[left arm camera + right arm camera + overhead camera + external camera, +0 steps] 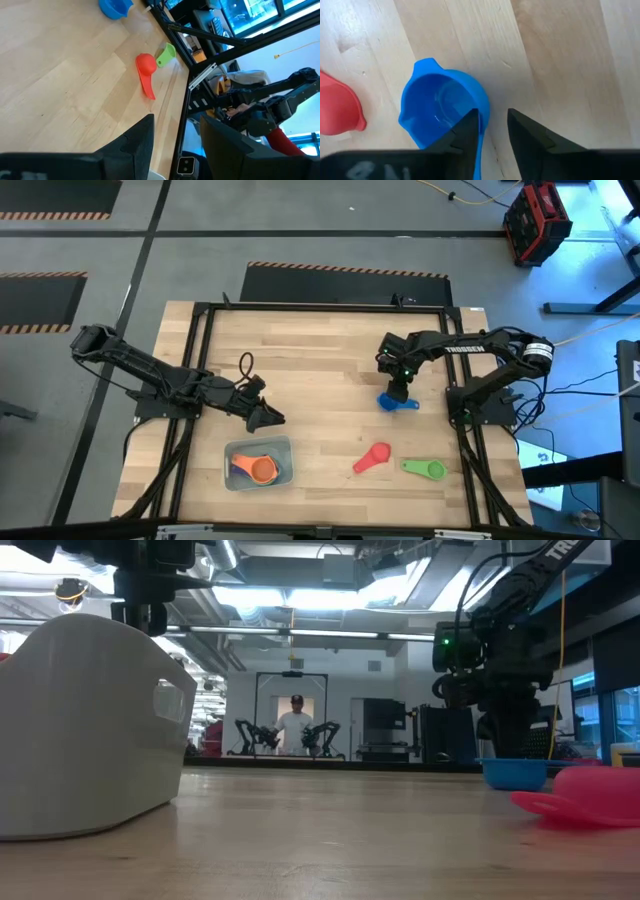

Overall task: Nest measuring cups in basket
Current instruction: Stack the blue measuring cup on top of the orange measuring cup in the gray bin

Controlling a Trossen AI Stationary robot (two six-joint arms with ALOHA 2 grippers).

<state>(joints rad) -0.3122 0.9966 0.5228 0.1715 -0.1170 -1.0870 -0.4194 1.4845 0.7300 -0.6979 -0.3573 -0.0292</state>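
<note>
The pale basket point(280, 448) point(90, 730) sits near the table's near edge and holds orange point(263, 470) and purple point(240, 465) cups. My left gripper point(268, 418) point(175, 145) hovers open well above the basket's far right corner. The blue cup point(398, 403) point(442, 112) point(515, 772) stands bowl-up on the table at right. My right gripper point(398, 390) point(494, 130) is open and points down over it. One finger is over the rim where the handle point(480, 155) starts, the other over bare wood. The pink cup point(372, 459) point(146, 67) and green cup point(425, 469) point(166, 54) lie on the wood.
The pink cup point(590, 802) lies near the blue one, toward the near edge; its bowl edge shows in the right wrist view point(337, 107). A black cable loop point(246, 364) lies by the left arm. The black frame rail point(460, 430) borders the table's right side. A person point(296, 725) stands far behind.
</note>
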